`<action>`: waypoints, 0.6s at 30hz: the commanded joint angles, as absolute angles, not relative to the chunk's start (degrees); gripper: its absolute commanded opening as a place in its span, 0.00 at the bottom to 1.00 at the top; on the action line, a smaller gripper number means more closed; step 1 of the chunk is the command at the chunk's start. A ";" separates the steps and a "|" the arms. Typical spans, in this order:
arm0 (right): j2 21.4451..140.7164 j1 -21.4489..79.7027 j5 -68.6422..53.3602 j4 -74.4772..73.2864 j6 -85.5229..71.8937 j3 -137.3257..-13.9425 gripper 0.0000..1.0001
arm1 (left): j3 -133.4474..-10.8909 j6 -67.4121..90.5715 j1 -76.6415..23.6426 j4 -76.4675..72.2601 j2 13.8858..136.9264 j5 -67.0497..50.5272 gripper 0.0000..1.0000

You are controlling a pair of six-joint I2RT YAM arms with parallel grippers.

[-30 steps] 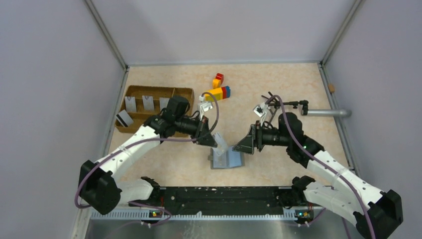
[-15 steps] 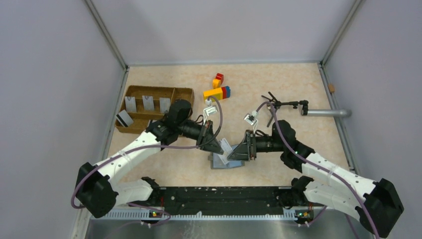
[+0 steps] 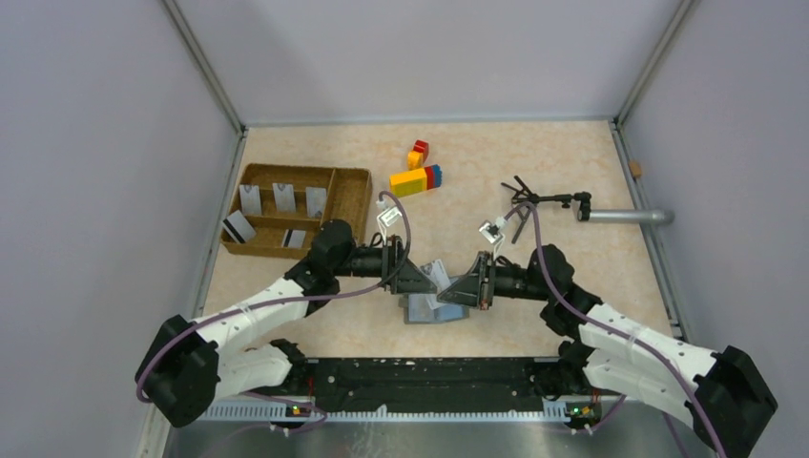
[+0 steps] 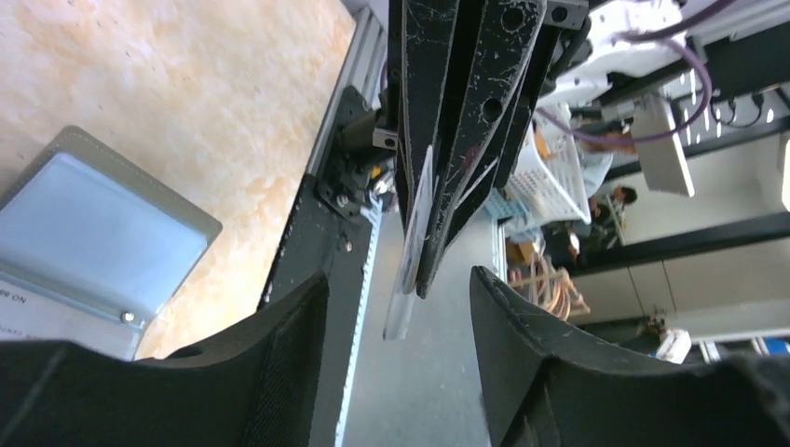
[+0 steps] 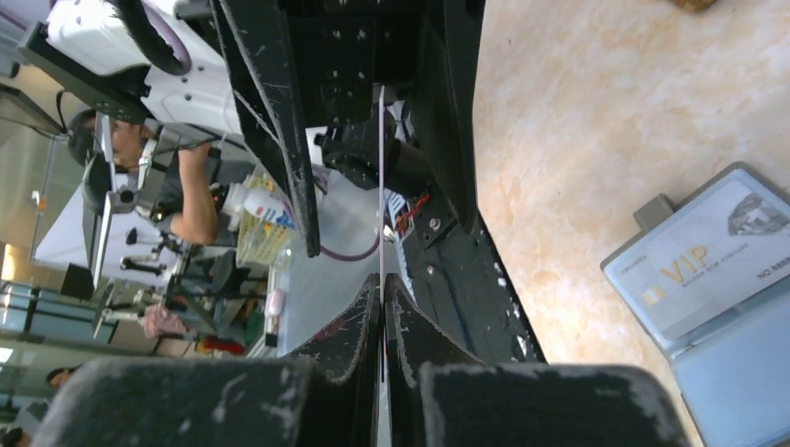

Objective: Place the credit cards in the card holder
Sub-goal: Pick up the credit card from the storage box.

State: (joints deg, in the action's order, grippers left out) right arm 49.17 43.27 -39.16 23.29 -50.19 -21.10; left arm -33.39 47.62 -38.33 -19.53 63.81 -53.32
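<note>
The card holder (image 3: 434, 308) lies open on the table between the arms, and a card marked VIP shows in one panel (image 5: 713, 256). Well above it a silver-grey credit card (image 3: 438, 277) stands on edge, with my right gripper (image 3: 460, 289) shut on it. The right wrist view has that card edge-on as a thin line (image 5: 381, 186) running out from the closed tips (image 5: 381, 281). My left gripper (image 3: 416, 279) faces it, open, its fingers either side of the card's free end (image 4: 402, 307) without touching it. Several more credit cards (image 3: 283, 197) stand in the wicker tray.
The brown wicker tray (image 3: 355, 191) sits at the back left. Coloured toy bricks (image 3: 417, 178) lie behind the grippers. A black tripod-like stand (image 3: 534, 202) and a grey tube (image 3: 630, 217) are at the right. A black rail (image 3: 429, 374) runs along the near edge.
My right gripper came in from the right and shut on the card that the left gripper held. The left gripper has opened and let the card go.
</note>
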 commanded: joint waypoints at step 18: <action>43.07 43.68 -29.02 27.81 -52.45 -18.33 0.12 | -24.25 66.89 -44.65 -47.63 60.67 -33.64 0.00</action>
